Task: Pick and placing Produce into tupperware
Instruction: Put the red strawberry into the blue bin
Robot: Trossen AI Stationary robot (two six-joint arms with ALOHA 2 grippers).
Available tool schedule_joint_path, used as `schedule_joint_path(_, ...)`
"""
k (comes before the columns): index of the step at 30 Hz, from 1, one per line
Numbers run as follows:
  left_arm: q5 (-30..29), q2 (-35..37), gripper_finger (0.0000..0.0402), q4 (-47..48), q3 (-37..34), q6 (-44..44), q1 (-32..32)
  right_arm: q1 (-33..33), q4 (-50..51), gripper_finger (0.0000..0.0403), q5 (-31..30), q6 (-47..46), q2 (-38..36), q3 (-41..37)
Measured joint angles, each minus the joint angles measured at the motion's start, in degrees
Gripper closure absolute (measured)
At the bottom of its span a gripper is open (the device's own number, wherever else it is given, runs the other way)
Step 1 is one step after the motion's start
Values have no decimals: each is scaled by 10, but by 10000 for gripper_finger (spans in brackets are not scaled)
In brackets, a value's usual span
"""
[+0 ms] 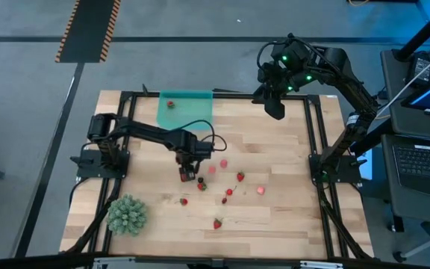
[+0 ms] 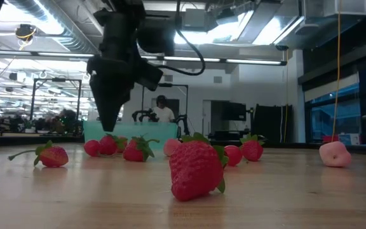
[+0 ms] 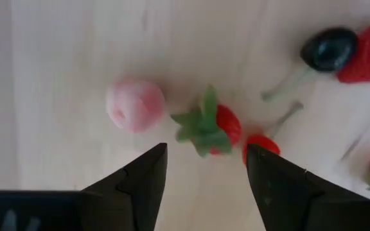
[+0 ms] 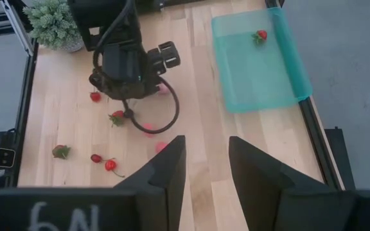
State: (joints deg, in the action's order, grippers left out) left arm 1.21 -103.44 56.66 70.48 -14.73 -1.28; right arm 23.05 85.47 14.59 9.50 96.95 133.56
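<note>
A green-topped strawberry lies on the table just ahead of the left claw, whose fingers are spread and empty, one strawberry sits in the teal container, and the right claw hangs open well apart.

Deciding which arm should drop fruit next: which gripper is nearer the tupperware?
Left, narrowly. The left gripper hangs open over the scattered fruit, just in front of the tupperware. The right gripper hangs open off to the container's side, near the table's far edge.
</note>
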Motion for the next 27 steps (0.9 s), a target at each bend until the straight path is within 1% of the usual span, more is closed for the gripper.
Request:
schedule_joint_path(6,-11,0,198,-5,0,-34,14,0,0,282,0,0,0,0)
schedule_joint_path(10,-21,-3,198,-15,0,-74,12,0,-3,282,0,0,0,0)
schedule_joint_path(15,-19,-4,198,-31,-27,-118,8,0,-4,282,0,-1,0,0)
schedule_joint_path(20,-19,-4,198,-76,-41,-122,8,0,-4,282,0,0,0,0)
schedule_joint_path(27,-21,-4,198,-81,-47,-122,8,0,-4,282,0,0,0,0)
